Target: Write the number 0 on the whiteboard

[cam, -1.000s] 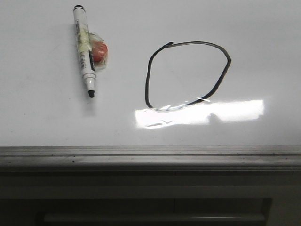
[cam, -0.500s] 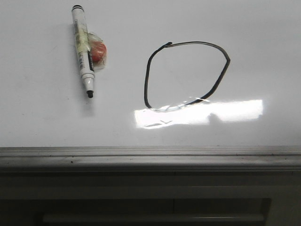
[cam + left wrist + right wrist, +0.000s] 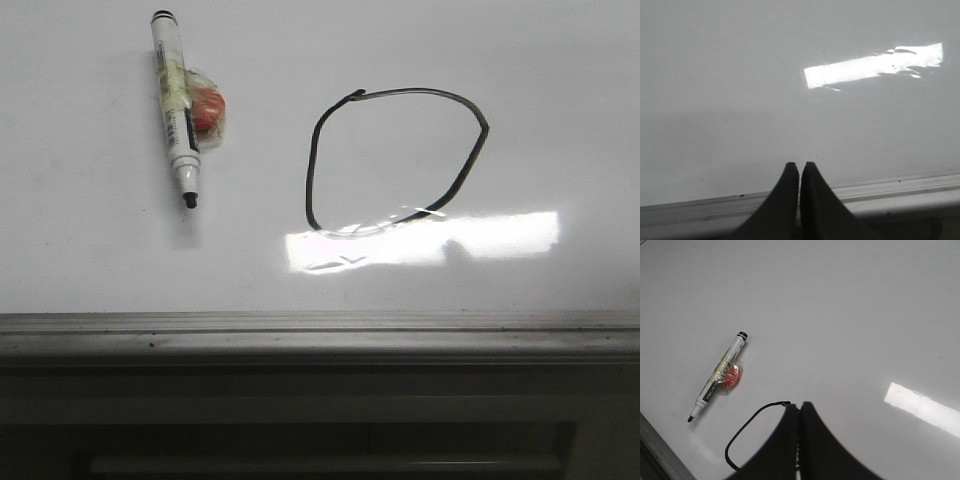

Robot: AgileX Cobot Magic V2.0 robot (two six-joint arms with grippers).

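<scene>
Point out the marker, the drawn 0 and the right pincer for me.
marker (image 3: 175, 105): front view, middle of the barrel.
drawn 0 (image 3: 313, 165): front view, left side of the black stroke.
right pincer (image 3: 799, 409): right wrist view, between the closed fingertips.

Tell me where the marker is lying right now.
In the front view the marker lies flat on the whiteboard, far left, left of the number 0, its uncapped tip toward the near frame.

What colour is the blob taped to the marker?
Red-orange, under clear tape on the marker; front view shows it best.
</scene>
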